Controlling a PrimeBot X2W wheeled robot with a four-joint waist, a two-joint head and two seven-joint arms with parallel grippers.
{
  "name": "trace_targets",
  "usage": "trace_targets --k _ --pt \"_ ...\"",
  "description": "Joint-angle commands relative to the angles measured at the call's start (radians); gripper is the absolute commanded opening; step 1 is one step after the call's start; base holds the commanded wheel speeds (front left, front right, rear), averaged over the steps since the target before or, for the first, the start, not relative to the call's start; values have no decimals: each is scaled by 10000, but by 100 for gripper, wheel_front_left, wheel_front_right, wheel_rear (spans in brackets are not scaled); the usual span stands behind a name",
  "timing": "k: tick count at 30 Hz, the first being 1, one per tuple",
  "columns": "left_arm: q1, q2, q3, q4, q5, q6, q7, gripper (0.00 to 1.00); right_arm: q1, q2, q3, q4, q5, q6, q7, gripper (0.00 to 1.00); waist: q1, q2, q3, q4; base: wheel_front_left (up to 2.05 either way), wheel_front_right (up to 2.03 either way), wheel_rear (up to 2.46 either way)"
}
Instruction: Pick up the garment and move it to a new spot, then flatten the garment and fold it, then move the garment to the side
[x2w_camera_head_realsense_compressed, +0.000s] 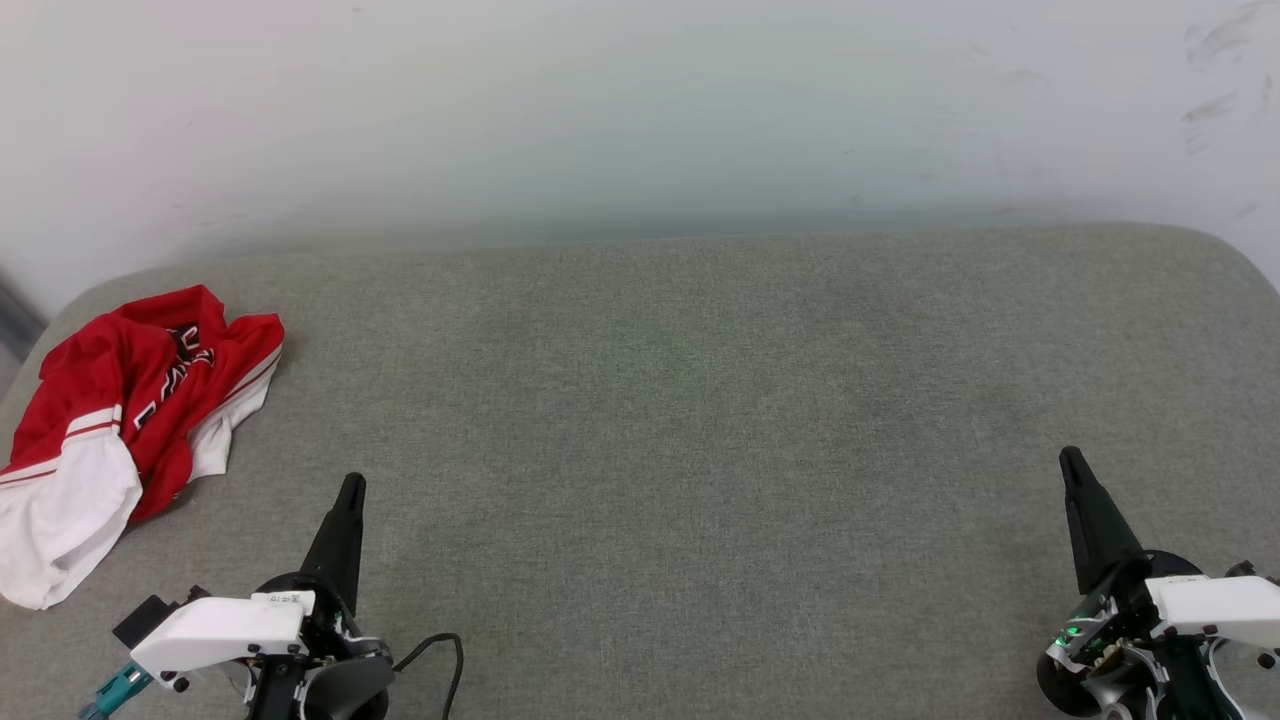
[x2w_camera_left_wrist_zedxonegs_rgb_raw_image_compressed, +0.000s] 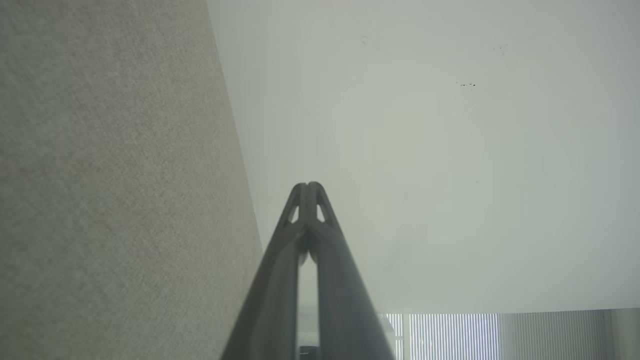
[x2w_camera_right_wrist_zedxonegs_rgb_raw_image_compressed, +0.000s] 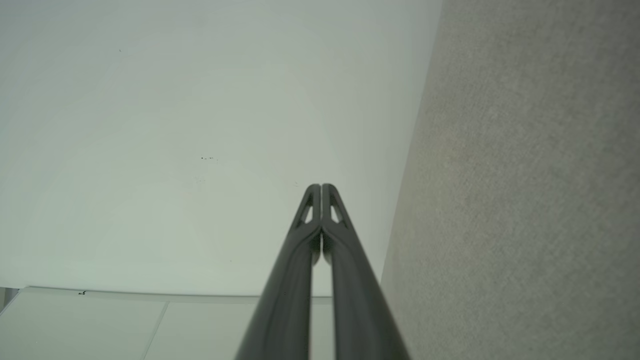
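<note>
Crumpling hides most garment (x2w_camera_head_realsense_compressed: 120, 390) lettering (x2w_camera_head_realsense_compressed: 190, 345); L claw (x2w_camera_head_realsense_compressed: 352, 485) body cut off btm.

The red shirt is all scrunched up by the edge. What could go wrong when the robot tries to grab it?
1. The garment lies bunched at the left edge of the grey surface; a clumsy nudge might push it off.
2. Its layers are piled up, so a pinch may catch several at once, and then it might not spread flat.
3. The left gripper is shut; unless it opens first, it would only shove the cloth.
</note>
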Motion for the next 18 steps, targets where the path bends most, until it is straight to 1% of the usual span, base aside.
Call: trace_targets --k 1,18 --pt "-72 -14 18 -8 22 -29 0 0 -123 33 8 3 -55 -4 -2 0 0 0 0 0 0 0 0" --pt "-72 -14 23 -8 22 -29 0 0 -123 33 8 3 -55 -4 -2 0 0 0 0 0 0 0 0"
